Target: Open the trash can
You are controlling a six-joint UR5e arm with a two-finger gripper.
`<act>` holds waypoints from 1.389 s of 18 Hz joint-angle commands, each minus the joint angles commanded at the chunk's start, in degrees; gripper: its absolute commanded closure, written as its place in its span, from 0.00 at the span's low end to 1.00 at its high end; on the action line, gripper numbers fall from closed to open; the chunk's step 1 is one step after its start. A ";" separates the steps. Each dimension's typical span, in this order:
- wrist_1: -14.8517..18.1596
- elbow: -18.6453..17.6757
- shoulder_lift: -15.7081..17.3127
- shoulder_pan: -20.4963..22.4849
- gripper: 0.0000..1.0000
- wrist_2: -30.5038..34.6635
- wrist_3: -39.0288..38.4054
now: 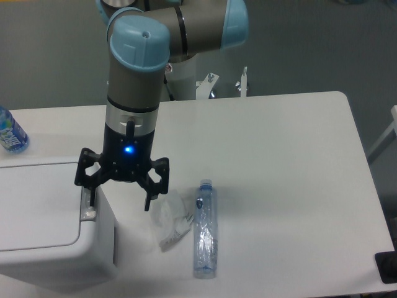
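Clearly, at the far left we see a blue-labelled bottle (10,133) standing on the desk (279,155), and below it the trash can (43,223), lid shut, fills the lower-left corner. Our gripper (120,195) hangs wide apart, holding nothing, one fingertip at the grey button strip (87,205) on the rim. We judge it could slide off that narrow strip, while the other finger is well above the crumpled plastic wrapper (169,220) beside the lying clear bottle (205,228).
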State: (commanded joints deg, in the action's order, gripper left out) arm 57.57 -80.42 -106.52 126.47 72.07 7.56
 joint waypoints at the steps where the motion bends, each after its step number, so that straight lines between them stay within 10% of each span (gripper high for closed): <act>1: 0.00 0.00 0.00 0.00 0.00 0.00 0.00; 19: -0.09 0.09 -0.35 0.00 0.00 0.09 0.00; 25: -0.17 5.61 0.00 0.52 0.00 0.17 0.79</act>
State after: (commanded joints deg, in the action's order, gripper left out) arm 57.39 -74.81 -106.52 127.00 72.25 8.35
